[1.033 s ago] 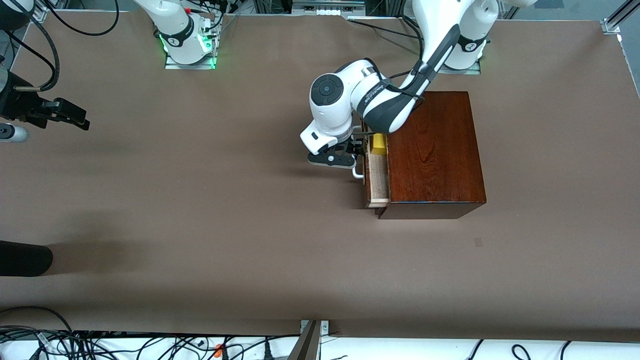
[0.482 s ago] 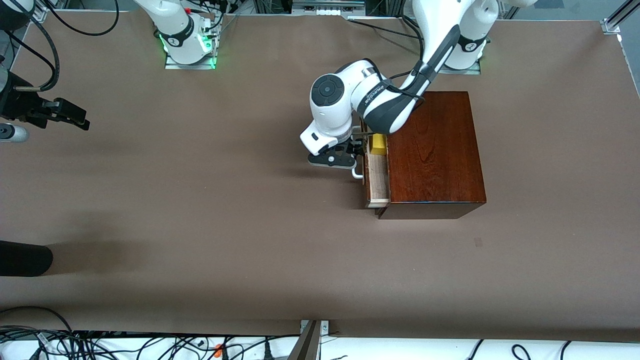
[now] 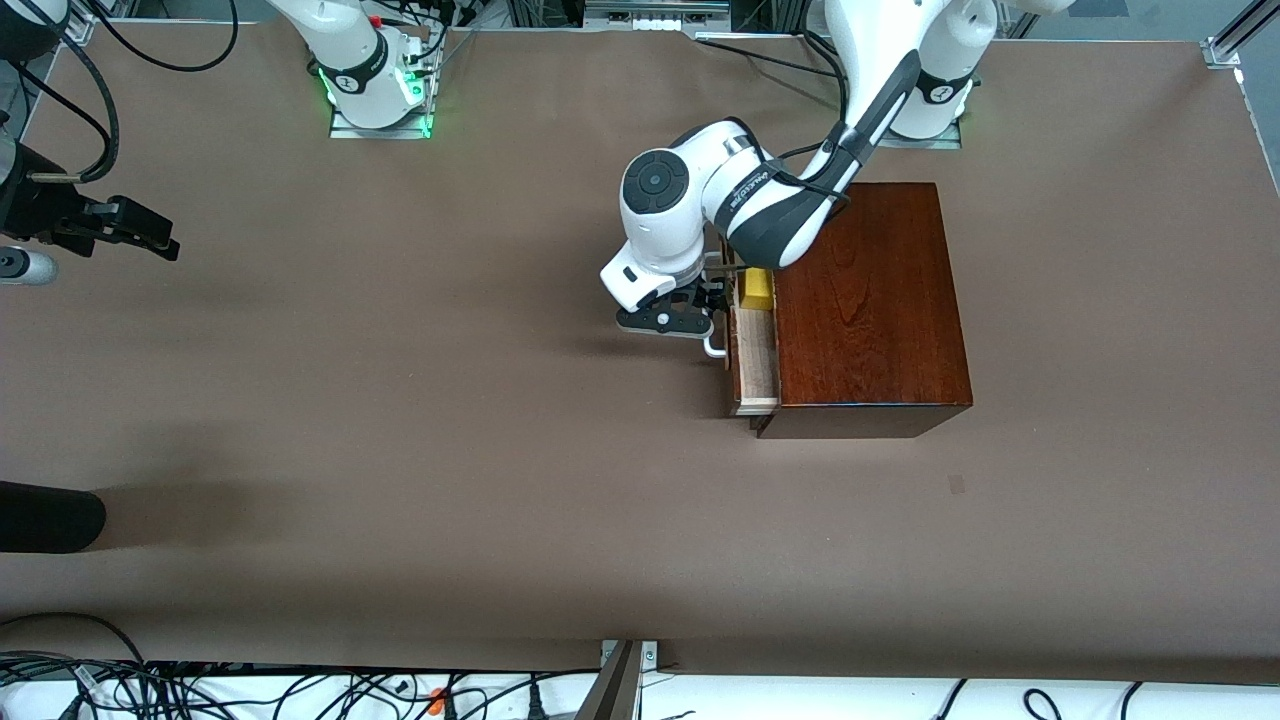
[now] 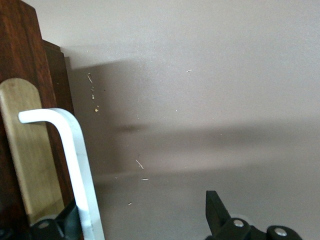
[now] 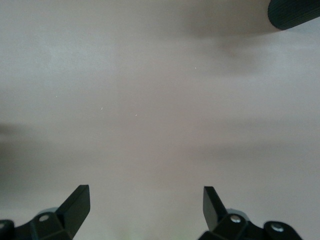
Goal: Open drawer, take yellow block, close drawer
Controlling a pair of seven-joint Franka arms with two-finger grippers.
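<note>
Front view shows the drawer (image 3: pixel 757 358) partway out of the wooden box (image 3: pixel 868 305), toward the right arm's end of the table, w/ the yellow block (image 3: pixel 757 288) sitting in it at the end farthest from the front cam, half tucked under the left arm's wrist. Left gripper (image 3: pixel 712 318) is right at the white handle (image 3: pixel 715 347). In the left wrist view its fingers are spread wide, one tip behind the handle bar (image 4: pixel 75 165) and the other well clear, so nothing's pinched.

IMO the step now is letting go of the handle and going for the block. To do it well: lift clear of the handle first, then come down straight over the block w/ jaws lined up along the drawer, bc the drawer is barely wider than the cube. The box's edge is tight beside it too, so that's the main obstruction.

Right gripper (image 5: pixel 145 210) waits over bare table (image 3: pixel 400 400) at that arm's end, fingers spread, holding nothing. Not in the way.
</note>
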